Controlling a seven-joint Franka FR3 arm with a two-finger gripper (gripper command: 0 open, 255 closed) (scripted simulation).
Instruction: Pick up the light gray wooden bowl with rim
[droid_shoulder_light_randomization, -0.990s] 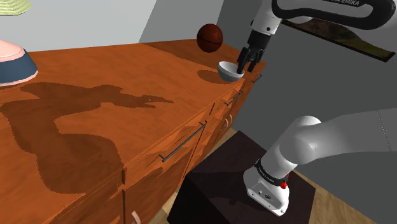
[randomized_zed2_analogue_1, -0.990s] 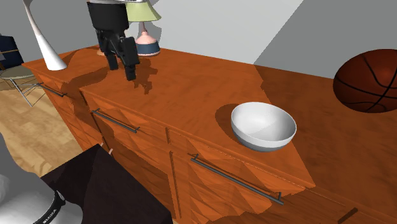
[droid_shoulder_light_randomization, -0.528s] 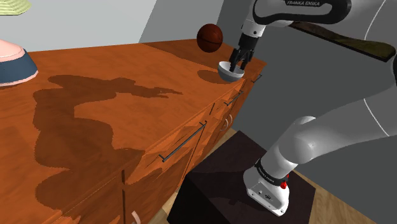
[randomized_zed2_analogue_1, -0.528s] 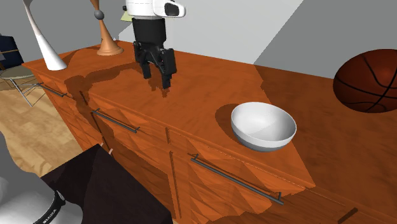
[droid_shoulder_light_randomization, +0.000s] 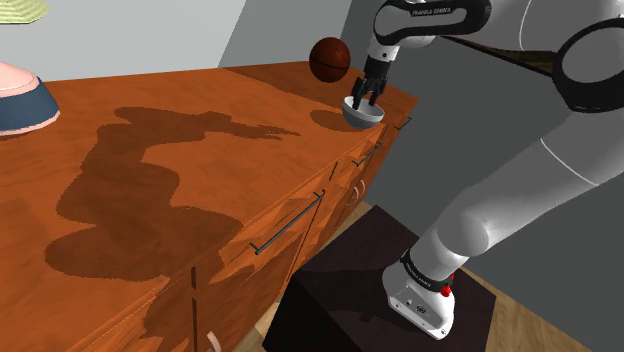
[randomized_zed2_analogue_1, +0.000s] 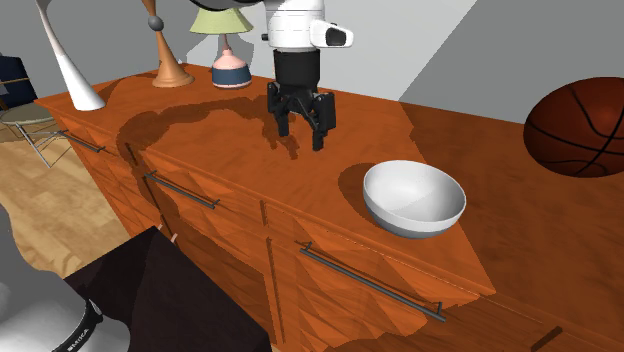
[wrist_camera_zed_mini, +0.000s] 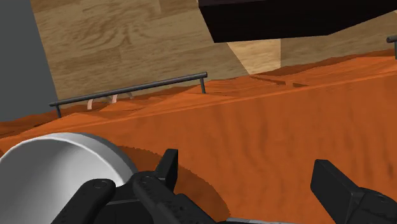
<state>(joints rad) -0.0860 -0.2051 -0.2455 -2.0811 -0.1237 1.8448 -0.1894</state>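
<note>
A light grey, round bowl (randomized_zed2_analogue_1: 413, 197) with a plain rim stands upright on the orange-brown wooden dresser (randomized_zed2_analogue_1: 520, 190), close to its front edge. In the shoulder view the bowl (droid_shoulder_light_randomization: 366, 118) is at the far end of the dresser top (droid_shoulder_light_randomization: 180, 90). My black gripper (randomized_zed2_analogue_1: 301, 135) hangs open above the dresser, short of the bowl on the second exterior view's left. Seen from the shoulder, the gripper (droid_shoulder_light_randomization: 361, 102) overlaps the bowl's rim. In the wrist view the bowl (wrist_camera_zed_mini: 57, 172) lies outside one finger (wrist_camera_zed_mini: 167, 167), and only bare wood shows between the two fingers.
A basketball (randomized_zed2_analogue_1: 582, 115) rests behind the bowl. A green-shaded lamp (randomized_zed2_analogue_1: 228, 45), a wooden ornament (randomized_zed2_analogue_1: 170, 62) and a white vase (randomized_zed2_analogue_1: 70, 65) stand at the dresser's far end. Drawer handles (randomized_zed2_analogue_1: 370, 283) line the front. The dark stand (droid_shoulder_light_randomization: 350, 290) sits below.
The gripper has travelled along the dresser top toward the bowl, to the second exterior view's right, staying open. The bowl has not moved.
</note>
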